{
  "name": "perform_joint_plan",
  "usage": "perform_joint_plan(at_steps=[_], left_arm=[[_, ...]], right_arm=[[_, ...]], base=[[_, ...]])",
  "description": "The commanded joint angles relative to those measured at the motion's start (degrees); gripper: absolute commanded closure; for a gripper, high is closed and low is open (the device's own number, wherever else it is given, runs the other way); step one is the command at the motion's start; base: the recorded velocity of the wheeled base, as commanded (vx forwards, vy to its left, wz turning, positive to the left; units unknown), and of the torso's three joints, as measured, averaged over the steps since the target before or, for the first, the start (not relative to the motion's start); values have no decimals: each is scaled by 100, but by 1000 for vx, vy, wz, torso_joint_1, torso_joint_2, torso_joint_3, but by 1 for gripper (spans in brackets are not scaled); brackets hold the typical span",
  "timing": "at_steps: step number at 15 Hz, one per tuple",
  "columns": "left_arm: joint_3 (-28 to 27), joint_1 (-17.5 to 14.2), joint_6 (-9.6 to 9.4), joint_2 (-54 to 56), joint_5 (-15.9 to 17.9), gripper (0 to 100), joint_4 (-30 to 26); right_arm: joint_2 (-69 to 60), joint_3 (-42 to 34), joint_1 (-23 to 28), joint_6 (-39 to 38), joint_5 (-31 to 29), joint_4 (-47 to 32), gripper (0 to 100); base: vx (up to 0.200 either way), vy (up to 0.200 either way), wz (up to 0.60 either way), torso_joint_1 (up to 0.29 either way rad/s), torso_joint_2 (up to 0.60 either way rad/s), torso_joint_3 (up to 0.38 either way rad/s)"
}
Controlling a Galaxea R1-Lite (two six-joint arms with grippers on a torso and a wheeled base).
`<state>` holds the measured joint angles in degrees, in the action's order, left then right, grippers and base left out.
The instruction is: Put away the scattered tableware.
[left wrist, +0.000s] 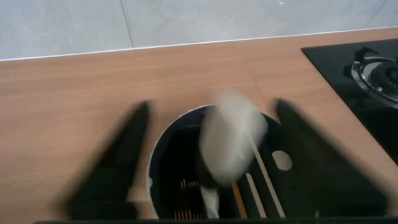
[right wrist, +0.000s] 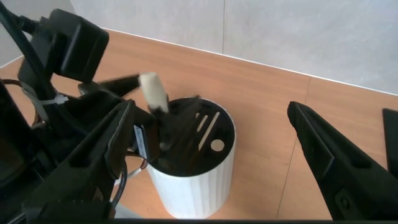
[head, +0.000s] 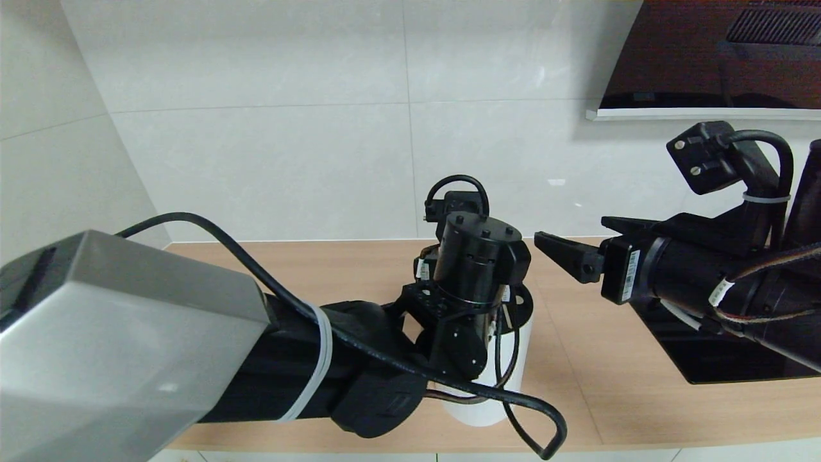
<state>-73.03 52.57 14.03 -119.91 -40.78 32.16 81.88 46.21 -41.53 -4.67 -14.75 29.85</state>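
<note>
Tableware: a white utensil (left wrist: 233, 140), probably a spoon though too blurred to be sure, stands with its lower end inside the holder (head: 513, 359) and its pale handle above the rim. The holder is a white cylinder with a dark slotted insert. It stands on the wooden bench (head: 321, 263) at lower centre of the head view frame, under the left wrist.

The slots of the insert beside the utensil are empty.

Left hand (left wrist: 212, 109): directly above the holder, fingers spread wide. The utensil lies between them with a gap on each side, so nothing is gripped.

Right hand (right wrist: 210, 106): fingers wide apart, holding nothing. It hangs at centre right of the head view frame, above the bench and near the edge of the black cooktop (head: 705, 359), pointing toward the holder.

Progress, as a judgement: the utensil looks released into the holder, so this item is as good as stowed. Only this one piece of tableware is seen in the holder. The arms cover much of the bench, so whether more pieces remain to collect cannot be told. The likely remaining step here is lifting the left hand away from the holder.
</note>
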Motion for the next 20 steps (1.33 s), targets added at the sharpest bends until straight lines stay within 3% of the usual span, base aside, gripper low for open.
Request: perform_joint_plan(at_steps=[1, 5, 8, 10, 12, 14, 18, 20], left_arm=[[0, -1, 3, 38, 0, 0, 10], [96, 87, 21, 424, 0, 0, 10], [606, 70, 21, 1567, 474, 0, 10], [1309, -203, -41, 2780, 1213, 0, -52], [1924, -616, -190, 3641, 1643, 0, -61], [2715, -1073, -190, 4520, 1722, 0, -61], [4043, -1794, -217, 6190, 1722, 0, -96], [4649, -2119, -225, 7570, 1722, 0, -658]], right_arm=[[21, 2, -4, 1, -2, 3, 0], [12, -7, -4, 1, -2, 3, 0], [-15, 2, -4, 1, -2, 3, 0], [-129, -7, 5, -8, -37, 47, 0], [-516, -183, 163, 27, -28, 47, 0], [-929, -227, 453, 186, -10, 20, 0], [-1852, -1326, 1139, 168, 139, 3, 0], [-2871, -2178, 1851, 159, 737, 3, 0]], base=[[0, 0, 0, 0, 0, 0], [0, 0, 0, 0, 0, 0], [0, 0, 0, 0, 0, 0], [0, 0, 0, 0, 0, 0], [0, 0, 0, 0, 0, 0], [0, 0, 0, 0, 0, 0], [0, 0, 0, 0, 0, 0], [0, 0, 0, 0, 0, 0]])
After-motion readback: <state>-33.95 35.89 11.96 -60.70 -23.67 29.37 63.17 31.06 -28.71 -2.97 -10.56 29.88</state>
